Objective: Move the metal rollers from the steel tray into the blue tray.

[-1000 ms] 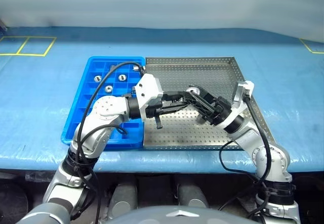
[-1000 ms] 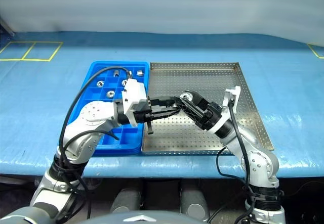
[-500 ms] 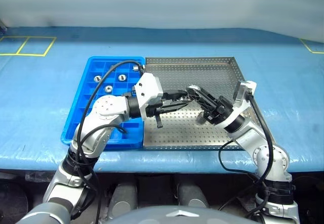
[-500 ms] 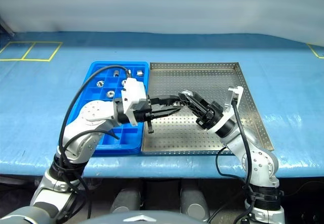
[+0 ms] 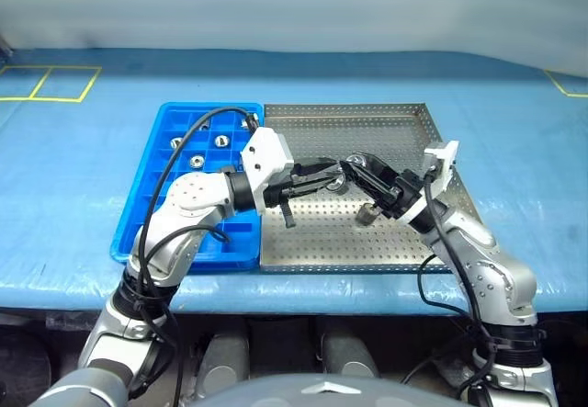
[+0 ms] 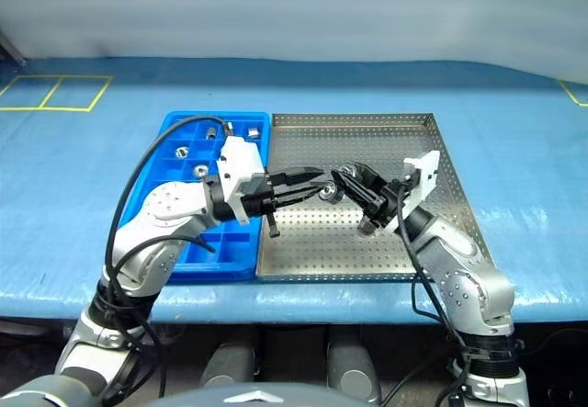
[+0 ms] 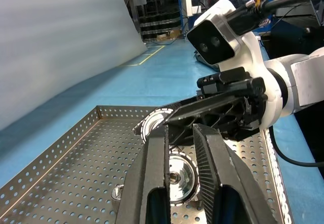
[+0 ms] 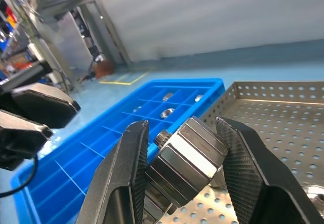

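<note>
Fingers (image 7: 156, 168) nearly shut and empty above the steel tray (image 5: 367, 122), the left gripper (image 7: 179, 128) should, I think, open next, still over the tray, clear of the right gripper (image 8: 182, 123), itself closed on a faceted metal piece (image 8: 187, 153).

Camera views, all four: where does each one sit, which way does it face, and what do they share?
Left eye: on the head, looking forward and down at the steel tray and blue tray; both arms show.
Right eye: beside it, same scene; shares everything.
Left wrist: along the left tool, nearly shut and empty, facing the right tool.
Right wrist: along its own fingers toward the blue tray; shares it with the head views.
</note>
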`<action>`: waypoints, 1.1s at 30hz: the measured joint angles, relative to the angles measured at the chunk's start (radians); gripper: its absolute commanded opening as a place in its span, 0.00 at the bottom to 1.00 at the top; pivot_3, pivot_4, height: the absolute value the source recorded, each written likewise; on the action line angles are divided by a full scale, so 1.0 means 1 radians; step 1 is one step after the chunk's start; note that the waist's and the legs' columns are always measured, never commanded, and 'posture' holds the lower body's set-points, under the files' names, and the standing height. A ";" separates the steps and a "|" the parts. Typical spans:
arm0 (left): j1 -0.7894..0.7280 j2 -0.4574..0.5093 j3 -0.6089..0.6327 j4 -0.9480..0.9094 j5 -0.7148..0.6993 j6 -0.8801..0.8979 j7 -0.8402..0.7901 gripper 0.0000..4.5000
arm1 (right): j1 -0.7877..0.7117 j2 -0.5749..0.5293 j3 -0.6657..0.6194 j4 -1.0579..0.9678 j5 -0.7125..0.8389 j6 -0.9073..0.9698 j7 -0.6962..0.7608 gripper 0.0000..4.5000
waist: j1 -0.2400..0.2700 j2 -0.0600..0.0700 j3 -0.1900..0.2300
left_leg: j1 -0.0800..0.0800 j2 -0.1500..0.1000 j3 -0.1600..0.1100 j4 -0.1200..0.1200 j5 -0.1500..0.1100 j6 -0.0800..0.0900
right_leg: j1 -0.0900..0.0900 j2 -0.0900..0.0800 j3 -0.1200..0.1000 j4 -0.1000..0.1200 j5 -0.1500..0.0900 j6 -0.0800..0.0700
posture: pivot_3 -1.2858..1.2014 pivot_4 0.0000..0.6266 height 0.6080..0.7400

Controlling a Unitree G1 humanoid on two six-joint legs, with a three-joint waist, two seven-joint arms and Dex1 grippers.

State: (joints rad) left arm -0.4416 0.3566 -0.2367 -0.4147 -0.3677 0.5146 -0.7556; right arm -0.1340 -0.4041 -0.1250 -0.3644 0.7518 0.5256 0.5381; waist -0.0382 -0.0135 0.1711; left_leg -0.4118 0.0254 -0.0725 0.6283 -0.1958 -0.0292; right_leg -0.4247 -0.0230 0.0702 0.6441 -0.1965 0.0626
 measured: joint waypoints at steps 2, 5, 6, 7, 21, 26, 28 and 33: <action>0.007 0.001 0.000 -0.007 0.000 0.000 0.006 0.18 | -0.001 -0.003 -0.001 0.000 -0.019 -0.004 0.000 0.39 | 0.000 0.000 0.000 | 0.000 0.000 0.000 0.000 0.000 0.000 | 0.000 0.000 0.000 0.000 0.000 0.000 | 0.53 0.24 1.00; 0.015 0.001 0.000 -0.016 -0.001 0.000 0.013 0.18 | -0.002 0.009 -0.004 -0.004 -0.013 -0.004 0.000 0.39 | 0.001 0.000 0.000 | 0.000 0.000 0.000 0.000 0.000 0.000 | 0.000 0.000 0.000 0.000 0.000 0.000 | 0.53 0.24 1.00; 0.016 0.002 -0.001 -0.016 0.000 0.001 0.014 0.18 | -0.004 0.012 -0.005 -0.005 -0.009 -0.003 0.000 0.39 | 0.001 0.000 0.000 | 0.000 0.000 0.000 0.000 0.000 0.000 | 0.000 0.000 0.000 0.000 0.000 0.000 | 0.53 0.24 1.00; 0.017 0.005 -0.001 -0.016 0.002 0.001 0.015 0.18 | -0.005 0.016 -0.009 -0.006 -0.003 -0.003 -0.001 0.39 | 0.001 0.000 0.000 | 0.000 0.000 0.000 0.000 0.000 0.000 | 0.000 0.000 0.000 0.000 0.000 0.000 | 0.53 0.24 1.00; 0.063 -0.060 0.021 0.040 0.013 0.005 0.102 0.27 | -0.078 0.123 -0.129 -0.075 0.346 0.045 -0.150 0.39 | 0.001 0.000 0.000 | 0.000 0.000 0.000 0.000 0.000 0.000 | 0.000 0.000 0.000 0.000 0.000 0.000 | 0.53 0.24 1.00; 0.059 -0.090 0.048 0.059 -0.006 0.002 0.123 0.63 | -0.075 0.124 -0.117 -0.075 0.355 0.051 -0.167 0.39 | 0.001 0.000 0.000 | 0.000 0.000 0.000 0.000 0.000 0.000 | 0.000 0.000 0.000 0.000 0.000 0.000 | 0.53 0.24 1.00; 0.059 -0.110 0.062 0.059 -0.021 0.002 0.128 0.77 | -0.075 0.125 -0.112 -0.075 0.354 0.051 -0.168 0.39 | 0.002 0.000 0.000 | 0.000 0.000 0.000 0.000 0.000 0.000 | 0.000 0.000 0.000 0.000 0.000 0.000 | 0.53 0.24 1.00; 0.057 -0.129 0.079 0.059 -0.068 0.007 0.140 0.77 | -0.074 0.125 -0.097 -0.075 0.360 0.053 -0.168 0.39 | 0.001 0.000 0.000 | 0.000 0.000 0.000 0.000 0.000 0.000 | 0.000 0.000 0.000 0.000 0.000 0.000 | 0.53 0.24 1.00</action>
State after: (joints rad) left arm -0.3848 0.2279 -0.1581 -0.3558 -0.4359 0.5217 -0.6156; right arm -0.2082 -0.2795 -0.2222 -0.4396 1.1123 0.5785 0.3697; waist -0.0374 -0.0132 0.1712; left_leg -0.4121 0.0255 -0.0727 0.6283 -0.1958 -0.0291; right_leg -0.4245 -0.0228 0.0703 0.6439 -0.1965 0.0626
